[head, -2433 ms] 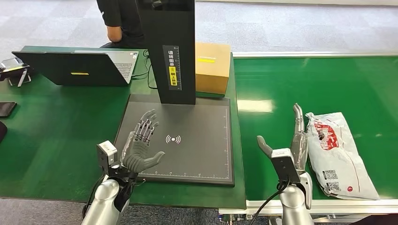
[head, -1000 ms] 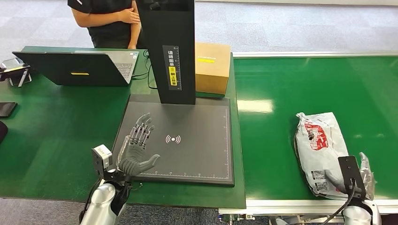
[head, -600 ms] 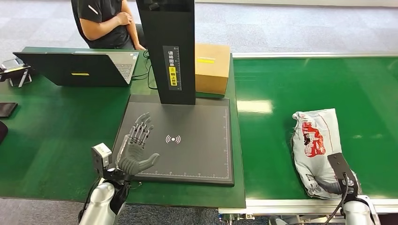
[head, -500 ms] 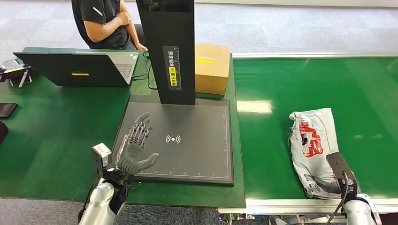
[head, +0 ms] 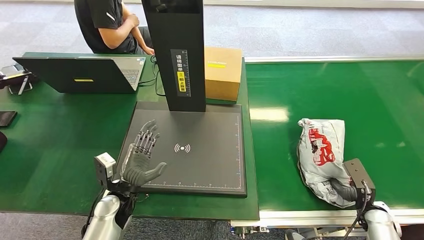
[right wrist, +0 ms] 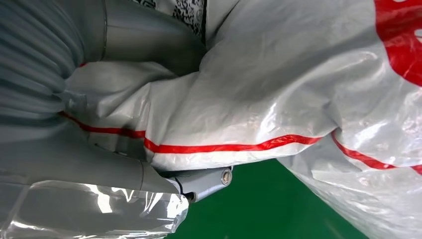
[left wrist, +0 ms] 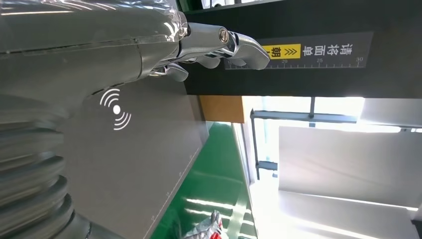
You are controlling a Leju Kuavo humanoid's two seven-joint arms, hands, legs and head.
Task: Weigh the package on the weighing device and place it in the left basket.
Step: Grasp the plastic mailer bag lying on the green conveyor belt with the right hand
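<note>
- A phone lies at the far left edge of the green table, with a small device on a stand just beyond it.
- An open laptop stands at the table's 11 o'clock side; a seated person in a black shirt is behind it.
- The left hand hovers over the near left part of the weighing device, palm turned inward, fingers spread apart and holding nothing. The left wrist view shows the fingers stretched toward the black post and its yellow label.
- The weighing device's dark flat platform carries a white signal mark at its centre; its black post rises at 12 o'clock of the platform.
- A cardboard box sits just beside the post, at 1 o'clock from the platform.
- The green conveyor belt runs off to the right of the table.
- The package, a crumpled white plastic bag with red print, lies on the belt at 3 o'clock from the platform, well apart from it.
- The right hand is at the package's near end, at 5 o'clock of it. The right wrist view shows the thumb pressed on top of the bag and a finger under its edge, so the hand grips the package.
</note>
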